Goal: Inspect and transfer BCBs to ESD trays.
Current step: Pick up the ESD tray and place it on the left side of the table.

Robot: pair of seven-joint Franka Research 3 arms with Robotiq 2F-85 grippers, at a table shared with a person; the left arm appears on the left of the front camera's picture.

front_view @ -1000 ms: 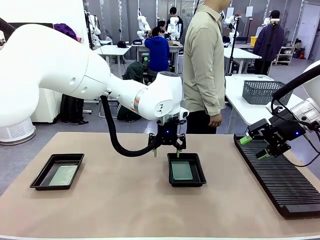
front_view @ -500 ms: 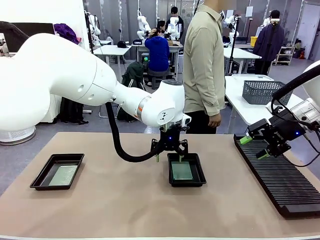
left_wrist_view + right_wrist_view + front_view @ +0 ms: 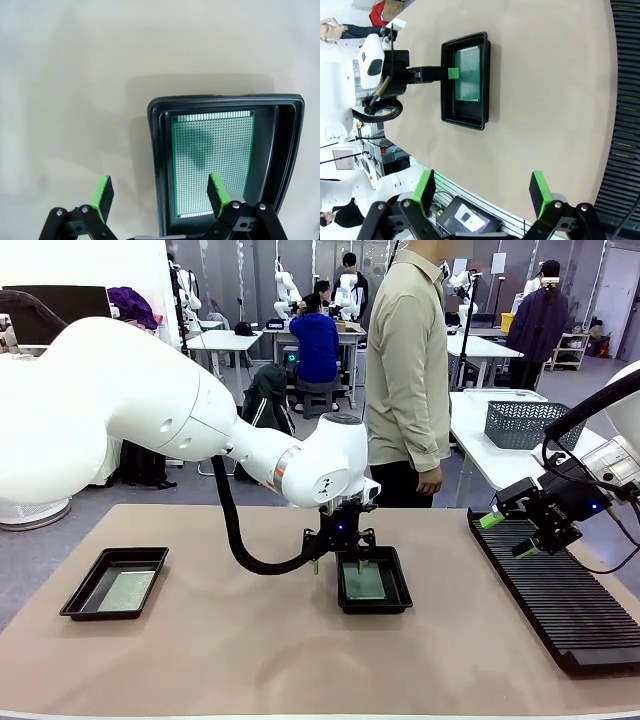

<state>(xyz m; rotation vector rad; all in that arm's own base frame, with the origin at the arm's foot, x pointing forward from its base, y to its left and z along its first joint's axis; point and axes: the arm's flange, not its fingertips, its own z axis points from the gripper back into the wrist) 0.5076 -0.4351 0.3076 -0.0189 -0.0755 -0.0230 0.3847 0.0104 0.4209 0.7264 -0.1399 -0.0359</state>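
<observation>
I see left gripper (image 3: 159,194) open, straddling near rim of ESD tray (image 3: 155,165); BCB (image 3: 212,165) ahead, long axis running away; right gripper (image 3: 482,195) open, far.

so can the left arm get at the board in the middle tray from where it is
Probably yes. The left gripper hangs with jaws open right over the near-left edge of the middle tray, and the board lies flat and uncovered inside. Only the tray's raised rim sits between one finger and the board's edge.
</observation>
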